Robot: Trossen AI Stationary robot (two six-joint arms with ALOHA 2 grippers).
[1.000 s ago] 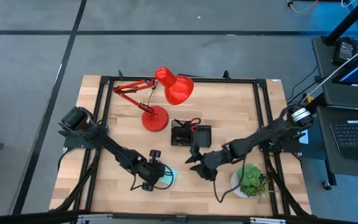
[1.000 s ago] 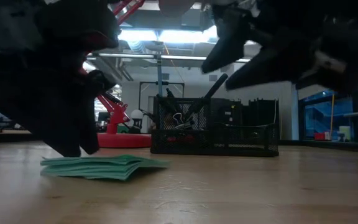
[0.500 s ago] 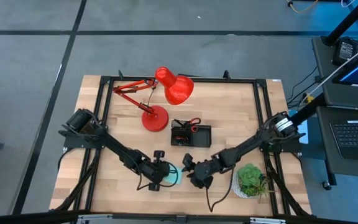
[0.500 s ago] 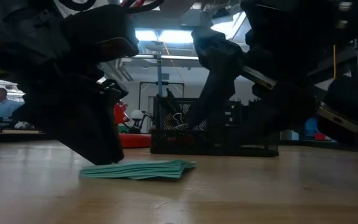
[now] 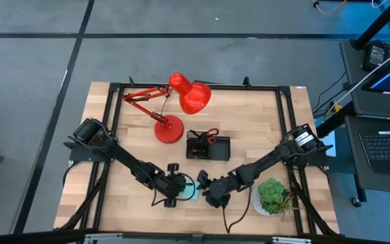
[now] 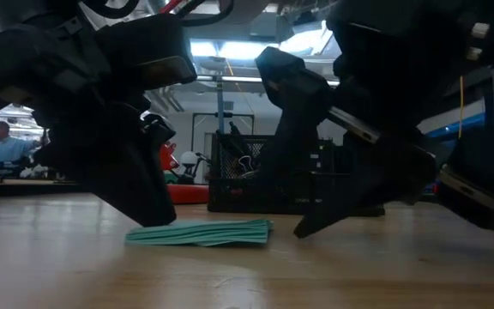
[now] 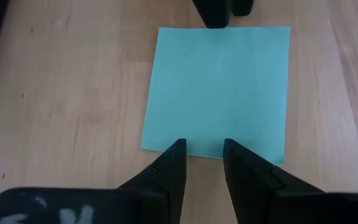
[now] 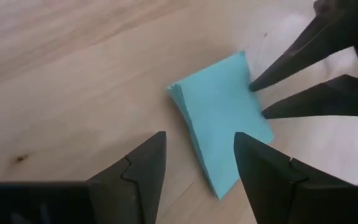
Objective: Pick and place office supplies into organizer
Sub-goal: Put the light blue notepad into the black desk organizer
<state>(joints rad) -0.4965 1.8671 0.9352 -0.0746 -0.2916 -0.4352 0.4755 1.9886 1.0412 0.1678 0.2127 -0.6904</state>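
1. In the high view, the left gripper [image 5: 179,190] and the right gripper [image 5: 204,187] are seen close together near the front edge of the table [image 5: 249,122], with the teal sticky-note pad [image 5: 189,190] between them. The organizer [image 5: 208,146] is placed farther back, just right of the red lamp [image 5: 181,102]; a potted plant [image 5: 273,195] is seen at the right.
2. In the low view, the pad [image 6: 200,233] is lying flat on the wood, and both grippers are lowered at its two ends.
3. In the left wrist view, the fingers [image 7: 169,171] are held slightly apart, and their tips are at the near edge of the pad [image 7: 219,90].
4. In the right wrist view, the fingers [image 8: 138,168] are spread open beside the pad [image 8: 222,121]; nothing is held.
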